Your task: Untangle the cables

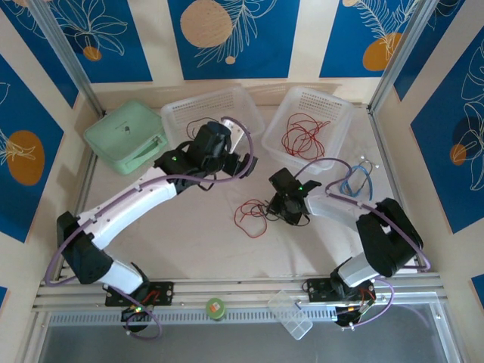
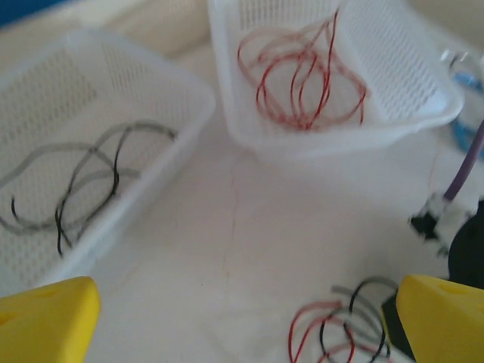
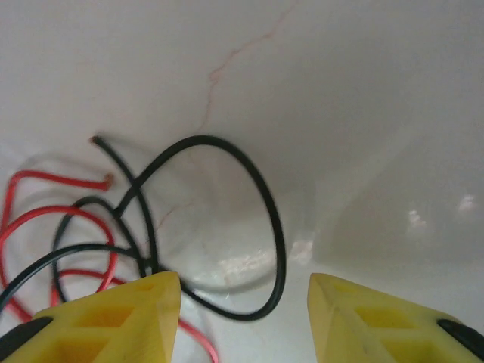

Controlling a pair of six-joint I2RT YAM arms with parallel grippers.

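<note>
Black-and-white arms (image 1: 144, 198), purple cables (image 2: 469, 162), yellow pincer fingers (image 3: 113, 318)

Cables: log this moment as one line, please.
left gripper open | right gripper closing over mixed tangle on table | red cables in right basket | black cables in left basket

Top external: fixed above and behind the arm bases, looking down on the whole bench (image 1: 197, 242).

Left wrist: raised, angled toward the bench's far edge, taking in the black-cable basket (image 2: 189, 87), the red-cable basket (image 2: 325, 144) and the loose cables (image 2: 340, 333).

Right wrist: very close to the bench surface, trained on those same loose cables, which all three views share.
</note>
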